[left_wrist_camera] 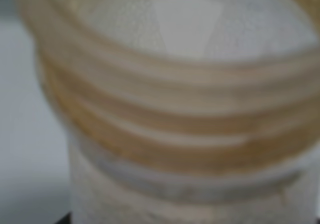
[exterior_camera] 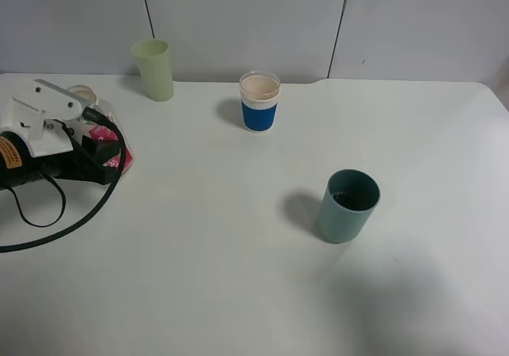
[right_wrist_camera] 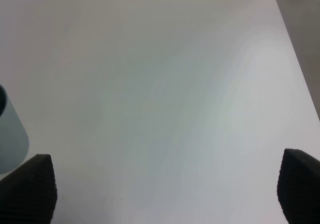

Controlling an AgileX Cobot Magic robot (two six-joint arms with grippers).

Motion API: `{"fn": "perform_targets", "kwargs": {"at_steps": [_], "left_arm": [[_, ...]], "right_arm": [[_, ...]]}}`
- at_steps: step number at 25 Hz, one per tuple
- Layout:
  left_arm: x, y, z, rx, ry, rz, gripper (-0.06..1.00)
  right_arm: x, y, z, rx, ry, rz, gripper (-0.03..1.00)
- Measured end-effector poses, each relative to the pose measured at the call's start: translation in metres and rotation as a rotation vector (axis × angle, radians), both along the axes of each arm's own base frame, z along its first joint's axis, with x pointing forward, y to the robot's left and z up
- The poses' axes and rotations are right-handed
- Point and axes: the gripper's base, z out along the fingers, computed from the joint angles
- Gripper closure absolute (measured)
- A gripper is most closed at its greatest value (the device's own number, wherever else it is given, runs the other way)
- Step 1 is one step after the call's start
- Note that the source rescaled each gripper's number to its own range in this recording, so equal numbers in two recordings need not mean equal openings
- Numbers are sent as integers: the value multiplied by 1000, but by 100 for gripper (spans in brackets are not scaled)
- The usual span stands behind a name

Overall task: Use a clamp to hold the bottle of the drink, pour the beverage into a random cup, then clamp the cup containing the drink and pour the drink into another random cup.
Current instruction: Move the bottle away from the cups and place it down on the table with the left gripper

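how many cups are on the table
3: a pale green cup back left, a blue-and-white cup back centre, a teal cup nearer, right of centre. The left arm may hide more.

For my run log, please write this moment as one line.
left pincer: at bottle, grip unseen; right pincer: open, empty, near teal cup

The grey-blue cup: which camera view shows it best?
The exterior high view: the grey-blue cup stands whole and upright, its opening visible. The right wrist view catches only a strip of its side; the left wrist view shows none.
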Motion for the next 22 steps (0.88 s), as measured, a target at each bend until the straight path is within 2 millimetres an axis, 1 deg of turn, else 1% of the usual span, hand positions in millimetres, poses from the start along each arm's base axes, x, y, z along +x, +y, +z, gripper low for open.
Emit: {"fn": "perform_targets", "kwargs": {"at_steps": [6,9,15,22], "left_arm": [[2,-5,-17,-12,25,-60,94],[3,-7,-22,-16,33,-82,94],[3,-8,-32,-21,62,-91,94],[5,-11,-37,-56,45,-113,94]], "right_arm": [[0,0,0,0,0,0,33],[0,0,0,0,0,0,33],[0,0,0,0,0,0,33],[0,0,0,0,0,0,33]]}}
